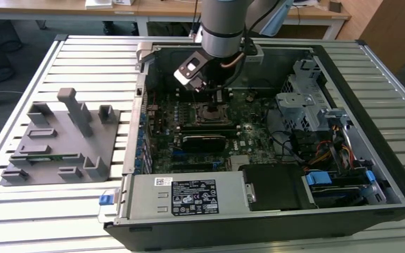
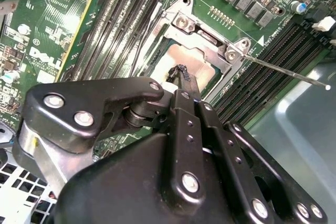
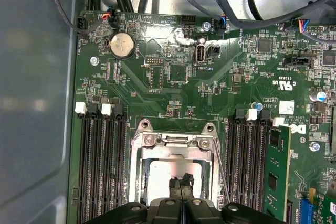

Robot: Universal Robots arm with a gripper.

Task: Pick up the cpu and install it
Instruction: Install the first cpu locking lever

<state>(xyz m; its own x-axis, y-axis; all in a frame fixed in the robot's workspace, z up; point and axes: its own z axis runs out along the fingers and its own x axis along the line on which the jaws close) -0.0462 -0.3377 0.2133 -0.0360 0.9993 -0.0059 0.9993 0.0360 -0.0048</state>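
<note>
Standing tip-down over the middle of the board, the pincer (image 3: pixel 181 184) has its two fingers drawn together with nothing between them. In both wrist views the joined tips sit at or just above the pale silvery top of the cpu (image 2: pixel 198 62); whether they actually touch it cannot be told. The cpu lies flat inside the metal socket frame (image 3: pixel 173 141), square to the opening, so picking it up and setting it in place look done. At most the fastening of the frame is left: a thin wire lever (image 2: pixel 286 72) runs out from one corner of the frame, and whether it is latched cannot be told. Rows of black memory slots (image 3: pixel 100 166) flank the socket on both sides, all on the green motherboard (image 3: pixel 173 77), where a round coin battery (image 3: pixel 122 44) lies farther off. In the exterior view the board lies in an open computer case (image 1: pixel 259 226) on a slatted desk (image 1: pixel 48 216). A grey plastic tray (image 1: pixel 55 132) sits well apart, towards the exterior view's left.
</note>
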